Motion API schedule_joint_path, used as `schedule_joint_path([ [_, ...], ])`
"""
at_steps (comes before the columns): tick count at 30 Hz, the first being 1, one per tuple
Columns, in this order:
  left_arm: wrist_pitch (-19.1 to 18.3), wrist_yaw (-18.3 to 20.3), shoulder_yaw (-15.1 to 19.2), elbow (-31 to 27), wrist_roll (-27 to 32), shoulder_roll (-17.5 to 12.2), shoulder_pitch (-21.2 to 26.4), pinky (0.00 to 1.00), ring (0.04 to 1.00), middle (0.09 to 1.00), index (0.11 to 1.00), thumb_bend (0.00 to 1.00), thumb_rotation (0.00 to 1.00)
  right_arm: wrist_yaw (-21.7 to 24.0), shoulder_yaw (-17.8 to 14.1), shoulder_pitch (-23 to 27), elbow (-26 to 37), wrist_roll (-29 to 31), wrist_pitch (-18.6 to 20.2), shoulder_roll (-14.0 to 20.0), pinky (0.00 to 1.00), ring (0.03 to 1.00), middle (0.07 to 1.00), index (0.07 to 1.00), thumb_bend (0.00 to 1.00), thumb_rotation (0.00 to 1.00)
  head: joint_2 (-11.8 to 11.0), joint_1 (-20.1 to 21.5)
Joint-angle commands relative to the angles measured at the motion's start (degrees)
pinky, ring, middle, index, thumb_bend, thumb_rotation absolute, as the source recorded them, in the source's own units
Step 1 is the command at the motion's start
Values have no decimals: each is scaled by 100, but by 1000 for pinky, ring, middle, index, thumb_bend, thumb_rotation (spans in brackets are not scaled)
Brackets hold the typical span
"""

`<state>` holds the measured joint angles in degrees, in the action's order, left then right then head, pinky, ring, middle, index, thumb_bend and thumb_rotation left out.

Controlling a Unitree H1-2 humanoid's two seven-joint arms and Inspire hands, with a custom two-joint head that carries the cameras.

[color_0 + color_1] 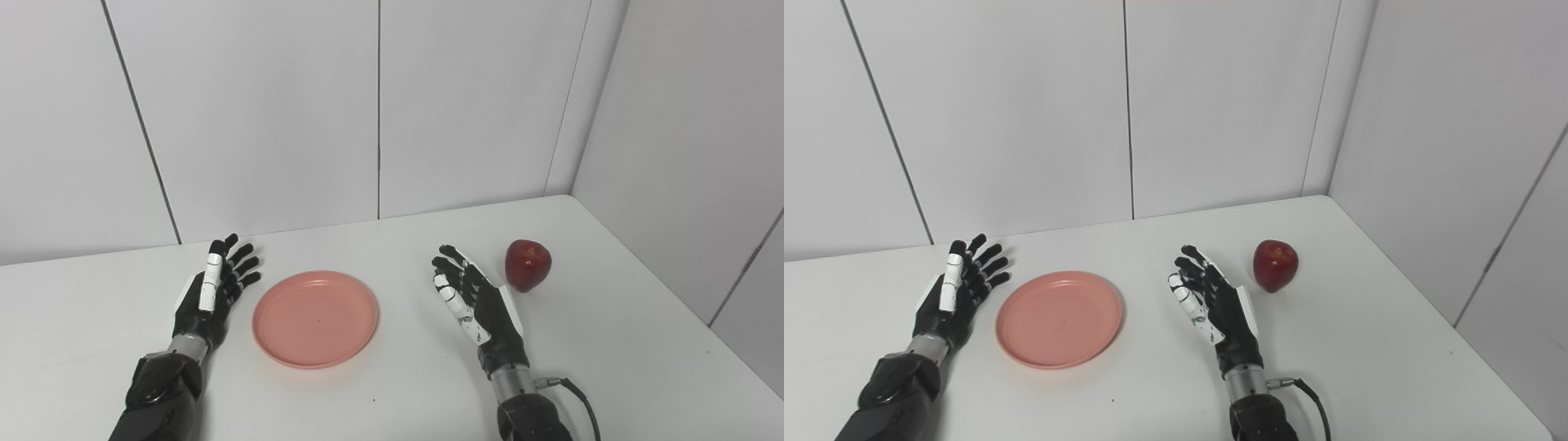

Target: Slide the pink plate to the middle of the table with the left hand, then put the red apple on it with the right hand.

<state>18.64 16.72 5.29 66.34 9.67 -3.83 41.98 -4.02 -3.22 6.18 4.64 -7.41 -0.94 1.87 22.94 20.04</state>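
Note:
The pink plate (pixel 315 318) lies flat and empty on the white table (pixel 392 392), a little left of the middle. My left hand (pixel 213 291) is open just left of the plate, fingers apart, not touching it. The red apple (pixel 527 264) stands upright at the right. My right hand (pixel 474 302) is open and empty, just left of the apple with a small gap. The same scene shows in the right eye view: plate (pixel 1059 318), apple (pixel 1275 265), left hand (pixel 957 290), right hand (pixel 1214 302).
White wall panels (pixel 380 110) close the table at the back and along the right side. A black cable (pixel 579 398) runs from my right wrist over the table's front right part.

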Motion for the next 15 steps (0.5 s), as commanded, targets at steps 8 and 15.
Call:
schedule_joint_path([
  [8,-589,-82,50,462,-9,-85,-537,858,895,927,972,716,952,-314,-172,612,286,-405,-339,352,794,805,786,808,810,793,4,14],
  [15,-526,-44,54,570,-25,-108,-506,859,895,927,976,717,951,-376,-158,834,294,-719,-321,633,790,791,788,800,811,847,-40,33],
])
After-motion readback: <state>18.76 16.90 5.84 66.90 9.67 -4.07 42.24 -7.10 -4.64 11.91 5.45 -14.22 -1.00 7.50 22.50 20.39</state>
